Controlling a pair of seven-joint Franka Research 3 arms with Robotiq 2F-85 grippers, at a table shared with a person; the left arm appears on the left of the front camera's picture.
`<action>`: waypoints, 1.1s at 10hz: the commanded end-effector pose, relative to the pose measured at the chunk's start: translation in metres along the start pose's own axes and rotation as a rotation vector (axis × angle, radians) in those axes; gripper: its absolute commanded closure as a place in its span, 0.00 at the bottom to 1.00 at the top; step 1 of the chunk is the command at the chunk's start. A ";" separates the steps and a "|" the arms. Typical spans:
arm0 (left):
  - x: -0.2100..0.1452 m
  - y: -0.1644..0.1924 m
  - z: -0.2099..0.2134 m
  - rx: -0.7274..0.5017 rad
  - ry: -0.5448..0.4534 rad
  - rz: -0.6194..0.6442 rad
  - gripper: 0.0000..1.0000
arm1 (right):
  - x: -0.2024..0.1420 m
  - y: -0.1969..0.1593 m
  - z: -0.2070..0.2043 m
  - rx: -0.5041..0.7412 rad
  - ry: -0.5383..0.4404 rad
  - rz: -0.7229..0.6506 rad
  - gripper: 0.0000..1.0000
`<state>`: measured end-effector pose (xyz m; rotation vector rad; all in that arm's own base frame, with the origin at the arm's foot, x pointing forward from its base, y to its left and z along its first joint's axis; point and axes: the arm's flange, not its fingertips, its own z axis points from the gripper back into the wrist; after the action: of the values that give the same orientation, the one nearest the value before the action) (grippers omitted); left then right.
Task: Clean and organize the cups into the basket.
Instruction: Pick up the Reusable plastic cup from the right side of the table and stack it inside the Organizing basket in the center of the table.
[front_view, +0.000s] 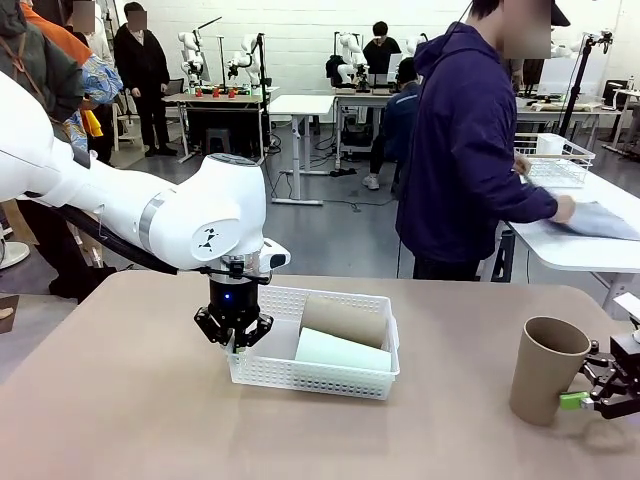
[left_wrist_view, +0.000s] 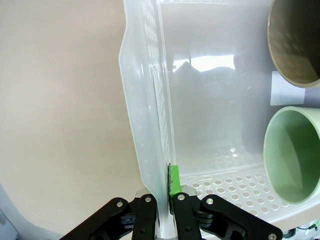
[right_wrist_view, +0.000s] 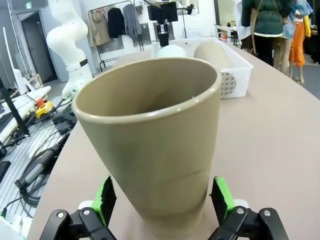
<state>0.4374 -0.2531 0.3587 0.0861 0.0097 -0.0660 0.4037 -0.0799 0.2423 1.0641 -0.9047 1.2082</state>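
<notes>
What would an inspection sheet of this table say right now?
surface: plain tan table.
job's things: white basket holds a brown cup and a mint cup, both lying down; another brown cup stands upright at the right.
clutter: none seen.
hands: left hand pinches the basket's wall; right hand has its pads either side of the upright cup's base, grip unclear.
cables: black leads on the floor beside the table.
surroundings: a person in a dark hoodie bends over a neighbouring white table.
</notes>
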 end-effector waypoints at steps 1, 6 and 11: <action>-0.001 -0.001 -0.002 0.017 -0.005 0.002 1.00 | 0.001 -0.006 -0.011 0.007 -0.032 0.022 0.00; -0.001 -0.001 -0.002 0.017 -0.005 0.002 1.00 | -0.002 -0.010 -0.032 0.098 -0.044 0.021 0.00; -0.001 -0.001 -0.002 0.017 -0.005 0.002 1.00 | 0.001 -0.009 -0.028 0.108 -0.047 0.037 1.00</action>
<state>0.4374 -0.2531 0.3587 0.0861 0.0097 -0.0659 0.4129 -0.0511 0.2351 1.1619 -0.8857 1.2548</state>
